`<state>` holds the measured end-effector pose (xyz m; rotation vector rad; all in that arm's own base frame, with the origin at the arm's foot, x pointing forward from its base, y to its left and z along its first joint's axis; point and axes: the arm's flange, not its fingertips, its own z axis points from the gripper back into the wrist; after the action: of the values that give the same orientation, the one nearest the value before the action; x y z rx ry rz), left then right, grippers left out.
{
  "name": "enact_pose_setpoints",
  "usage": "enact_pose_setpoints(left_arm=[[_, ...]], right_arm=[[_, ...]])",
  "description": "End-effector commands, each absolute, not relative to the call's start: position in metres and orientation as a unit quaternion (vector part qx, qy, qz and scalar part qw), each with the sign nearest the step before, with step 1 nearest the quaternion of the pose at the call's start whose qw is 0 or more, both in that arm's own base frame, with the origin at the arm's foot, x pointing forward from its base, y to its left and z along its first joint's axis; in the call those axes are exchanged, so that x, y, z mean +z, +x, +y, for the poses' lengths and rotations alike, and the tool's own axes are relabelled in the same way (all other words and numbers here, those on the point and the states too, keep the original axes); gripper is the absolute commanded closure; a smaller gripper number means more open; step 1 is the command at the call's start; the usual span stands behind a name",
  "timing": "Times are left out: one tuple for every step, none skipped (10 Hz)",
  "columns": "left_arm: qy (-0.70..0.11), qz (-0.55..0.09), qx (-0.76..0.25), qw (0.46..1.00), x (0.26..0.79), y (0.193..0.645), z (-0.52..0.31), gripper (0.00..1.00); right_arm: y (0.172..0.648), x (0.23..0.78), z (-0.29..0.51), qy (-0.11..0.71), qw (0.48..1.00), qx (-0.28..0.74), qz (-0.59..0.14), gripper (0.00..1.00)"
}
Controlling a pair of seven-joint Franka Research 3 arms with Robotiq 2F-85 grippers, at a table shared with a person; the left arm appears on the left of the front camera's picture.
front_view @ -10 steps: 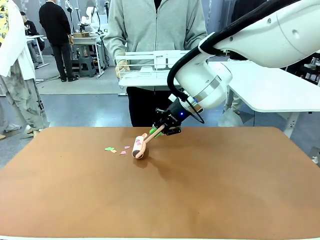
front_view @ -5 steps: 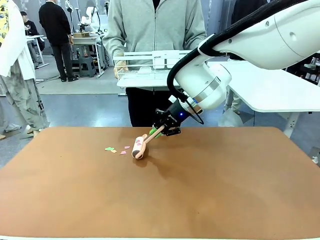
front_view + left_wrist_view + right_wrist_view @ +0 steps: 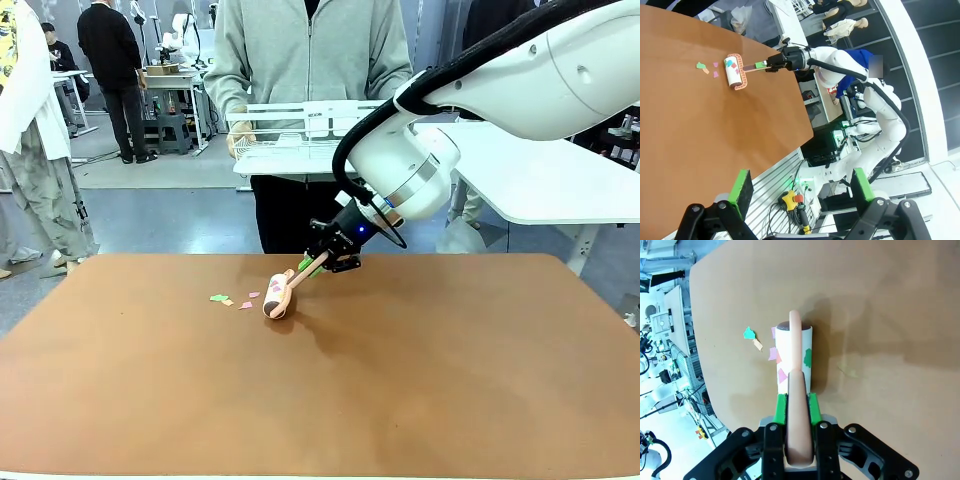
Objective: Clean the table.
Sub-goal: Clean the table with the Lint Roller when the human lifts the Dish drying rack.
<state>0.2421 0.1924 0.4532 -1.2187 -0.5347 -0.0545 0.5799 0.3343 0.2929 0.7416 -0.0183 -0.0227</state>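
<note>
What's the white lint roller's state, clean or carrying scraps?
Carrying scraps: pink and green paper bits stick to the white, peach-handled lint roller; more coloured scraps lie on the reddish-brown table beside it.

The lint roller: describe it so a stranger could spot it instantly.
On the reddish-brown table, look near the far edge, left of middle. The right gripper clamps a pink handle; the lint roller is the white drum at its end, beside flat loose paper scraps.
</note>
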Motion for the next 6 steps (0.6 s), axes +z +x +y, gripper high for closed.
enact_pose_setpoints(left_arm=[[-0.571, -0.257, -0.033, 0.779, 0.455, 0.240, 0.193, 0.00], [-0.571, -0.257, -0.033, 0.779, 0.455, 0.240, 0.193, 0.00], [-0.571, -0.257, -0.033, 0.779, 0.455, 0.240, 0.193, 0.00], [-0.571, -0.257, -0.033, 0.779, 0.455, 0.240, 0.193, 0.00], [-0.571, -0.257, -0.033, 0.779, 0.455, 0.240, 0.193, 0.00], [-0.571, -0.257, -0.033, 0.779, 0.455, 0.240, 0.193, 0.00]], right_arm=[[0.584, 0.274, 0.360, 0.336, 0.942, -0.012, -0.001, 0.79], [0.585, 0.263, 0.380, 0.331, 0.944, 0.000, 0.010, 0.79], [0.588, 0.254, 0.404, 0.330, 0.944, 0.012, 0.018, 0.79], [0.592, 0.235, 0.446, 0.324, 0.944, 0.034, 0.047, 0.79], [0.594, 0.223, 0.477, 0.330, 0.941, 0.045, 0.060, 0.79], [0.595, 0.212, 0.503, 0.323, 0.943, 0.047, 0.062, 0.79]])
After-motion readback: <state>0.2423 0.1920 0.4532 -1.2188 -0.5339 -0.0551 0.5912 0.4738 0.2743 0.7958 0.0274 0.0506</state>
